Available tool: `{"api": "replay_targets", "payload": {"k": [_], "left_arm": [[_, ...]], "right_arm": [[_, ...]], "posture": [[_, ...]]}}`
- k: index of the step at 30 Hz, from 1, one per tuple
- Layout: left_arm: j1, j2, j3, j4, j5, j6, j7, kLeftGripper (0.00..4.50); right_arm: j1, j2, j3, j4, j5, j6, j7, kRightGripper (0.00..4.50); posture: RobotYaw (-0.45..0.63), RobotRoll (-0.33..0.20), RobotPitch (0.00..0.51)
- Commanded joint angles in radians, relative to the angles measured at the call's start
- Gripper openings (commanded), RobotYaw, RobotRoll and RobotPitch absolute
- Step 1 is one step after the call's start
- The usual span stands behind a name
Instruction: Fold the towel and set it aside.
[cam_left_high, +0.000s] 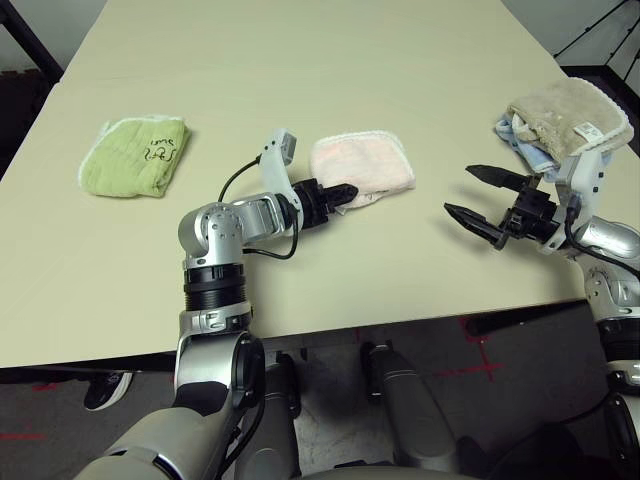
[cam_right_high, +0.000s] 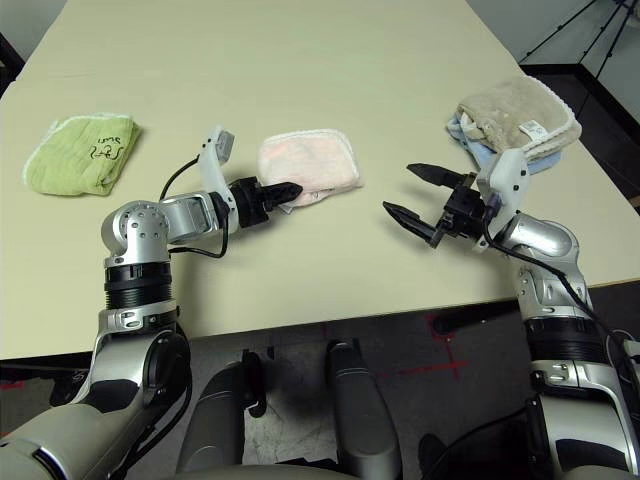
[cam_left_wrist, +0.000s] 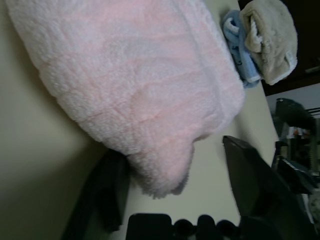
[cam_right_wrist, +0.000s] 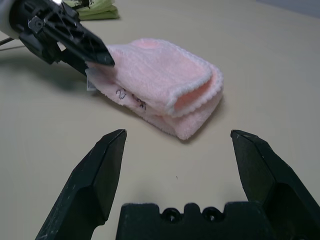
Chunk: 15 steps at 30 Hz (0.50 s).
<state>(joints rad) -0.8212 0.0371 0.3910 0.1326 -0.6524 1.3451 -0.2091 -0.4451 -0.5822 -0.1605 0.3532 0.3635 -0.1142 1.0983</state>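
Between the left hand's (cam_left_wrist: 175, 200) fingers, pink towel (cam_left_wrist: 145, 80) pokes.

Four towels: one pink (cam_left_high: 365, 165), one green (cam_left_high: 135, 158), one beige (cam_left_high: 570, 115), one blue (cam_left_high: 530, 152)

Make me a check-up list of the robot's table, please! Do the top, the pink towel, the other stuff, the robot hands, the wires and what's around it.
Surface: pale, smooth-looking table.
Job's things: pink towel, folded, lying on the table.
Clutter: green towel with dark writing on the robot's left; beige towel over a blue towel on its right.
Left hand: open, a corner of the pink towel between its fingers.
Right hand: open, nothing between its fingers.
Cables: black cable looping along the left arm, another along the right.
Surroundings: dark floor with red marks; a shoe.
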Motion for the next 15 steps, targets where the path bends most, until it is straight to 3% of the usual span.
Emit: {"api": "replay_targets", "payload": {"k": [1,8,15], "left_arm": [[-0.026,-0.017,0.036,0.001,-0.033,0.041,0.025,4.43],[-0.072,-0.038,0.130,0.069,-0.043,0.065,0.086,4.43],[-0.060,0.002,0.104,0.124,-0.010,0.022,0.099,4.43]], "right_arm": [[0.006,-0.010,0.012,0.014,-0.013,-0.022,0.014,4.50],[0.006,-0.014,0.012,0.029,-0.025,-0.039,0.022,4.50],[0.008,-0.016,0.013,0.034,-0.033,-0.047,0.022,4.50]], "posture": [[-0.29,0.000,0.232],[-0.29,0.000,0.235],[-0.29,0.000,0.237]]}}
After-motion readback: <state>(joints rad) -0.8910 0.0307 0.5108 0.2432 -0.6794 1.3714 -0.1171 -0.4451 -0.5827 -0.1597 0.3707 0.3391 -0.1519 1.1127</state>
